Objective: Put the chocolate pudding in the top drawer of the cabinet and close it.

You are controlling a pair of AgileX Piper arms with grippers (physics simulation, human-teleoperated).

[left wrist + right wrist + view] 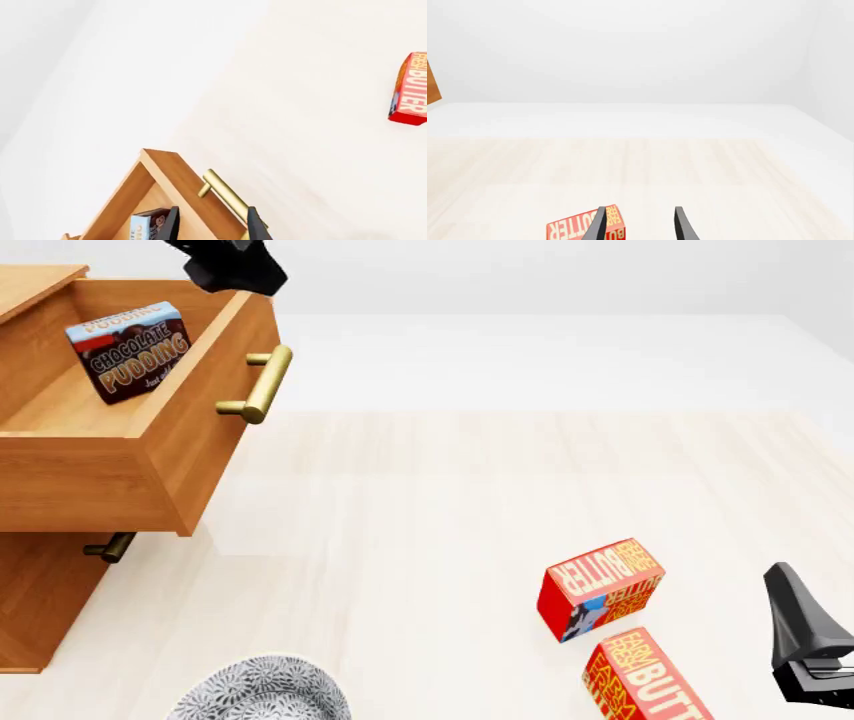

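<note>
In the left wrist view, the left gripper [212, 223] shows two dark fingertips spread apart with nothing between them, one over the inside of the open top drawer [175, 184], the other beside its brass handle [225, 194]; the chocolate pudding [148, 226] lies inside the drawer just beside one fingertip, and a red butter box [408, 89] lies well apart on the pale wooden table [280, 130]. In the front view, the cabinet [47, 590] stands at nine o'clock with the top drawer pulled out toward the right; the chocolate pudding leans tilted inside it, at about ten o'clock in the picture, lettering facing out. The left gripper's dark body sits at eleven o'clock above the drawer's far corner. A lower drawer's handle [107, 547] peeks out beneath. Two butter boxes lie at five o'clock, one [601, 588] just above the other [645, 680], touching or nearly so. A grey patterned bowl [263, 695] rim sits at seven o'clock. The right gripper [809, 640] shows at four o'clock. In the right wrist view, the right gripper's fingertips are spread, holding nothing, one overlapping a butter box behind it.
</note>
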